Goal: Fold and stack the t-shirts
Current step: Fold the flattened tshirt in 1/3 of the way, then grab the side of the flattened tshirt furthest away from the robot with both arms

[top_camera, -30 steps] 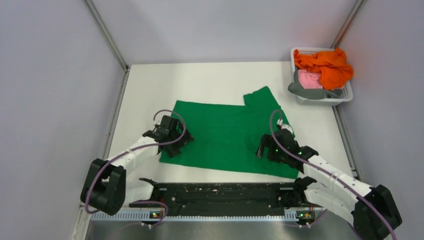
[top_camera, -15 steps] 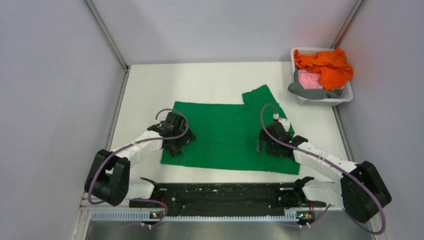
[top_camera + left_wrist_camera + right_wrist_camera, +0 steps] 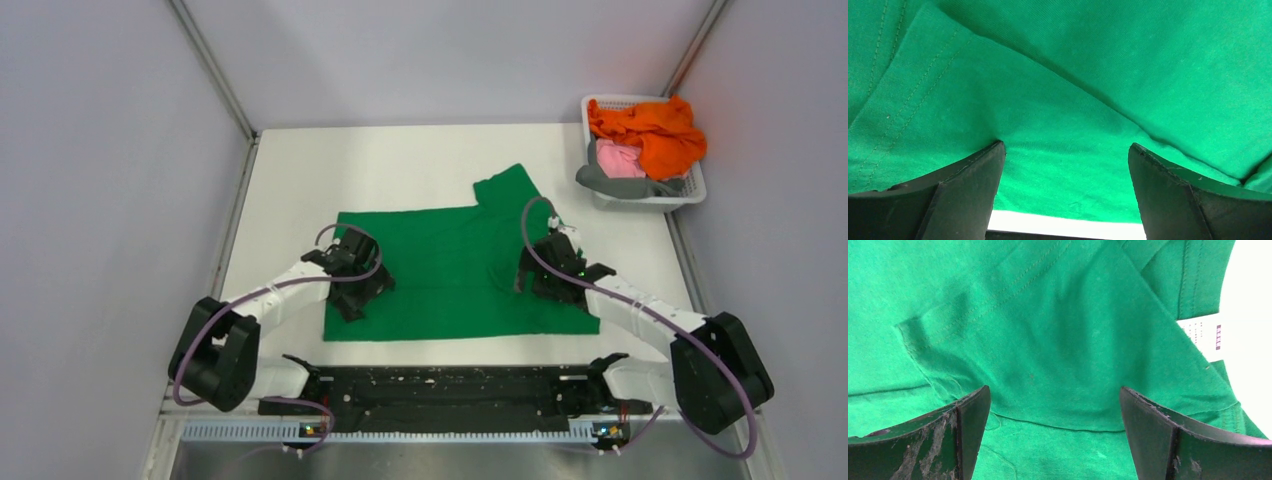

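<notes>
The bright green t-shirt (image 3: 440, 265) lies spread flat on the white table (image 3: 400, 165), with one sleeve (image 3: 505, 188) sticking out at the far right. My left gripper (image 3: 362, 290) is open, low over the shirt's left edge. In the left wrist view (image 3: 1065, 145) green cloth fills the gap between the fingers (image 3: 953, 195). My right gripper (image 3: 530, 275) is open over the shirt's right part. In the right wrist view (image 3: 1054, 388) a seam and a fold line lie between the fingers (image 3: 1168, 440). The orange (image 3: 650, 130), pink (image 3: 620, 158) and grey (image 3: 620, 183) shirts lie in the basket.
The white lattice basket (image 3: 692, 192) stands at the far right table edge. Grey walls close in the table on the left, back and right. A black rail (image 3: 440, 385) with the arm bases runs along the near edge. A white label (image 3: 1205, 335) shows by the shirt's collar.
The left gripper has barely moved, the right one has moved a little further away. The shirt has turned a little and its near edge now lies straighter.
</notes>
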### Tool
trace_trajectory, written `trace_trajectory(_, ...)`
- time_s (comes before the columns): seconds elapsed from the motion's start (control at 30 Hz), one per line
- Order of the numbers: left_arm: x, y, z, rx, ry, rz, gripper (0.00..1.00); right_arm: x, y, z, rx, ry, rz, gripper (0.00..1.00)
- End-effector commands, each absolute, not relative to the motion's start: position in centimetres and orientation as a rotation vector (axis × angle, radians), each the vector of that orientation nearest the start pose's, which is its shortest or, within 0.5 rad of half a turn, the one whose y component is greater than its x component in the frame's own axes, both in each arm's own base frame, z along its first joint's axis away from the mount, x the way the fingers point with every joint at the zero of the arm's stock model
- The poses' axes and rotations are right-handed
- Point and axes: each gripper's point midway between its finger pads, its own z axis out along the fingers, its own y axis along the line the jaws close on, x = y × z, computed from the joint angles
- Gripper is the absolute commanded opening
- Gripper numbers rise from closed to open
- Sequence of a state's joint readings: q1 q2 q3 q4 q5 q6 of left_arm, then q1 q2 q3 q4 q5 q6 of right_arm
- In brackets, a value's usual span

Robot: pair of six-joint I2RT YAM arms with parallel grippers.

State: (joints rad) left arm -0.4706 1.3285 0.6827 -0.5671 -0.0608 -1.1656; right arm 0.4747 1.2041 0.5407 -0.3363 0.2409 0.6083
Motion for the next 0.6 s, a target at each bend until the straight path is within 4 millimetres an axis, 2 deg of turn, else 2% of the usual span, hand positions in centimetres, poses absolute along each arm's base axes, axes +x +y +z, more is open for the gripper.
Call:
trace_trajectory(0.0,19.2,-12.1,2.5,-0.955,2.749,-0.126,0.99,26.0,11.3,6.3,0.238,2.398,0.224,0.99)
trace_trajectory(0.13,23.1,-11.7,5.8,-0.869,2.637,-0.091,0.99,27.4,11.6,9.8,0.241,2.265,0.278,0.99)
trace_trajectory(0.2,25.5,-10.9,8.2,-0.854,2.568,-0.037,0.99,28.4,11.7,12.1,0.272,2.186,0.305,0.99)
trace_trajectory(0.33,30.0,-9.0,11.4,-0.855,2.454,-0.004,0.99,30.8,11.7,16.3,0.329,2.019,0.334,0.99)
trace_trajectory(0.43,33.5,-6.8,12.2,-0.888,2.373,0.018,0.98,33.4,11.7,18.8,0.320,1.913,0.320,0.99)
trace_trajectory(0.5,35.4,-5.1,11.7,-0.930,2.351,0.058,0.94,35.3,11.7,19.4,0.313,1.886,0.308,0.99)
trace_trajectory(0.57,37.1,-3.5,10.8,-0.966,2.363,0.123,0.93,37.2,11.6,18.9,0.316,1.911,0.278,0.99)
